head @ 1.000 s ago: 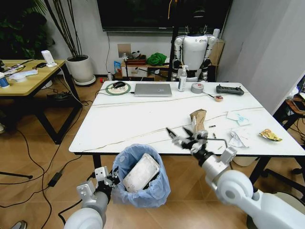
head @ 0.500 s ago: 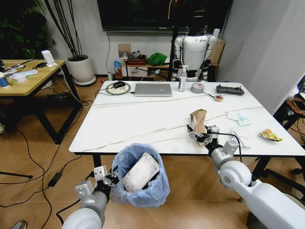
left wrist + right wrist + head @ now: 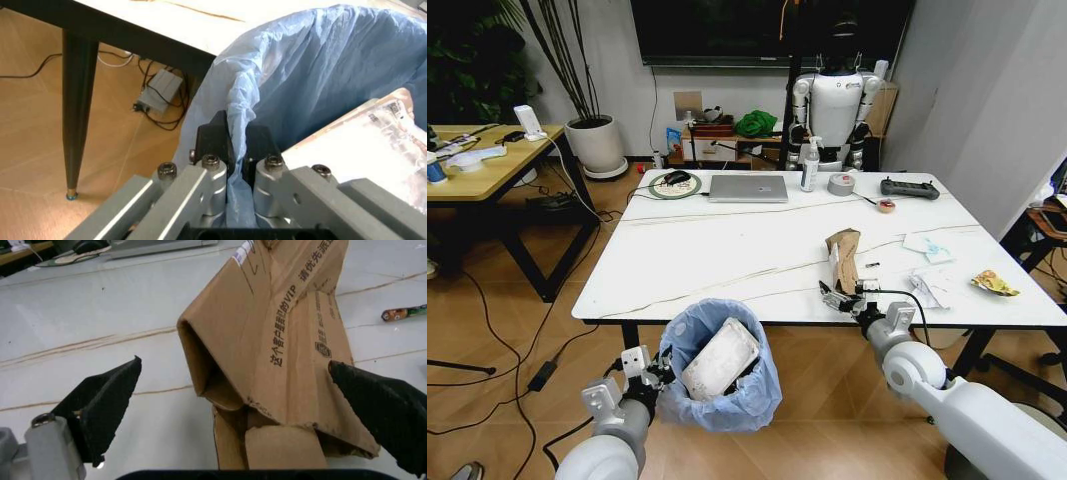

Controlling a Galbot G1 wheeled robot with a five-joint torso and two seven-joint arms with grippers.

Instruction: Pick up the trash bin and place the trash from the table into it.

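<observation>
**Q:** Item on the table, near edge?

**A:** One torn brown cardboard box [image 3: 280,355], printed with dark characters and a small label at its far end. It lies on the white marble-look table [image 3: 727,250] close to the front rim, long axis running away from me. The near end is ragged, with a loose flap; one side gapes open, showing it hollow.

**Q:** Handling?

**A:** Judged light and moderately stiff, though crushable, since the walls are creased and the torn end would fold under pressure. The surface looks dry and matte, so slipping seems unlikely. Best hold, I reckon, is across the folded body just above the torn flap, where two walls back each other.

**Q:** Your claws?

**A:** My right gripper [image 3: 233,390] is spread wide at the table's edge, one black finger [image 3: 107,400] either side of the box's near end, neither touching it. My left gripper [image 3: 233,145] is pinched together on the rim of the trash bin [image 3: 722,365], bag and all, holding it just below the table's front edge.

**Q:** Bin condition?

**A:** Lined with crinkly light-blue plastic; one pale flat packet already inside.
</observation>
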